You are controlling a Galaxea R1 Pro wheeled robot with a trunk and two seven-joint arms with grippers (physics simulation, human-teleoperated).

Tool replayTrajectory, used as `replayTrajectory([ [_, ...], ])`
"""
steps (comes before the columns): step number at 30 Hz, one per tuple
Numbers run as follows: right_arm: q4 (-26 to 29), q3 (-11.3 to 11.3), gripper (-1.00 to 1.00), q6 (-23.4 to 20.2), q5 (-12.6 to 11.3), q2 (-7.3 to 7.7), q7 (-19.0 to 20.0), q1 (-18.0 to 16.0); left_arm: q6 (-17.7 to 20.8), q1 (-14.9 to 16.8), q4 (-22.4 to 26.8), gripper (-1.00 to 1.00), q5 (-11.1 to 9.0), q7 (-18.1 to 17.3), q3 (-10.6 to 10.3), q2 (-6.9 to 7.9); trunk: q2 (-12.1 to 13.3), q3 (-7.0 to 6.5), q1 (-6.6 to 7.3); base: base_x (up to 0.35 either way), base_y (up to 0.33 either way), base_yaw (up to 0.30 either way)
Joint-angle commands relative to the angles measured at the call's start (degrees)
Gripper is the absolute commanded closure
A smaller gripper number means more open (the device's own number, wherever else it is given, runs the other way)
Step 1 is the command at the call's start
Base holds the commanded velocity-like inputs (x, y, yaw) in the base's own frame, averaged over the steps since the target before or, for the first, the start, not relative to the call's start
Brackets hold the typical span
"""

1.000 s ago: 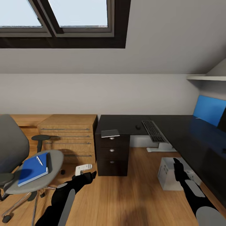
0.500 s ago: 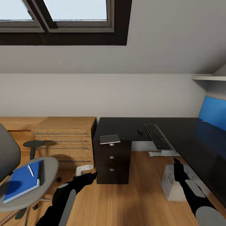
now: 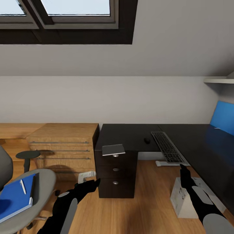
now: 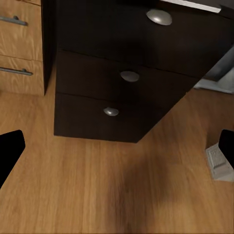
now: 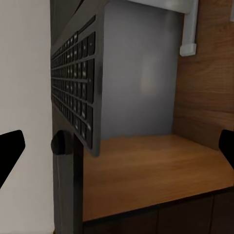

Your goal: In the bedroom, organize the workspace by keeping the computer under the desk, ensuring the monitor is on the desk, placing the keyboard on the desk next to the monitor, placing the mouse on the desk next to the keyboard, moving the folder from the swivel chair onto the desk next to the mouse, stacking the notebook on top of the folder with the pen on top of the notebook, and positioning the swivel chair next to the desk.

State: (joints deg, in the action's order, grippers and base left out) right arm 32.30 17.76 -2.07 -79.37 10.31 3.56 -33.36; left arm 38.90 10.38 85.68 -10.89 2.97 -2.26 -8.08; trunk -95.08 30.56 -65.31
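The black desk (image 3: 130, 133) carries the keyboard (image 3: 167, 151), the small black mouse (image 3: 147, 140) beside it, and the grey notebook (image 3: 113, 149) on the corner above the black drawers (image 4: 131, 78). The blue folder (image 3: 13, 198) lies on the swivel chair's seat (image 3: 44, 182) with the white pen (image 3: 22, 187) on top. The white computer (image 3: 187, 200) stands on the floor at the desk's edge. My left gripper (image 3: 94, 183) hangs open before the drawers, and my right gripper (image 3: 182, 169) is open near the computer, facing the keyboard (image 5: 78, 83). The monitor is out of view.
A light wood drawer unit (image 3: 61, 143) stands left of the desk. A white part of my left gripper shows in front of it. The blue back panel (image 3: 222, 117) lines the desk's far right. Wood floor (image 3: 139, 208) lies open ahead.
The whole view has shifted, so the chair and folder sit further left and lower in the picture and the desk slightly closer. Both arms hold the same pose.
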Motion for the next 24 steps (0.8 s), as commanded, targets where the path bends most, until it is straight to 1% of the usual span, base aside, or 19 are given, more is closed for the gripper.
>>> replayTrajectory([
  [1, 0.0, 0.2, -1.0, -0.2, -0.5, 0.01, 0.0, 0.0, 0.3, -1.0, 1.7, -1.0, -0.5, 0.3, -0.1, -0.01, 0.0, 0.06, 0.0, 0.039, 0.0, 0.0],
  [2, 0.0, 0.2, -1.0, -0.2, -0.5, 0.02, -0.2, 0.0, 0.3, -1.6, 2.6, -1.0, -0.5, 0.3, -0.3, -0.01, 0.0, 0.06, 0.0, 0.031, 0.0, 0.0],
  [4, 0.0, 0.2, -1.0, -0.2, -0.6, 0.04, -0.8, 0.0, 0.4, -3.8, 5.3, -1.0, -0.6, 0.2, -1.6, -0.01, 0.0, 0.06, 0.0, 0.016, 0.0, 0.0],
  [7, 0.0, 0.2, -1.0, -0.2, -0.6, 0.06, -1.2, 0.0, 0.4, -5.3, 6.6, -1.0, -0.6, 0.2, -2.7, -0.01, 0.0, 0.06, 0.0, 0.007, 0.0, 0.0],
  [12, 0.0, 0.2, -1.0, -0.2, -0.6, 0.06, -1.3, 0.0, 0.4, -5.7, 7.1, -1.0, -0.7, 0.2, -3.1, -0.01, 0.0, 0.06, 0.0, 0.028, 0.0, 0.0],
  [20, 0.0, 0.2, -1.0, -0.2, -0.6, 0.06, -1.5, 0.0, 0.4, -5.8, 7.1, -1.0, -0.7, 0.2, -3.1, -0.01, 0.0, 0.06, 0.0, 0.231, 0.0, 0.0],
  [24, 0.0, 0.2, -1.0, -0.2, -0.6, 0.06, -1.6, 0.0, 0.4, -5.8, 7.0, -1.0, -0.7, 0.2, -3.1, -0.01, 0.0, 0.06, 0.0, 0.036, 0.0, 0.0],
])
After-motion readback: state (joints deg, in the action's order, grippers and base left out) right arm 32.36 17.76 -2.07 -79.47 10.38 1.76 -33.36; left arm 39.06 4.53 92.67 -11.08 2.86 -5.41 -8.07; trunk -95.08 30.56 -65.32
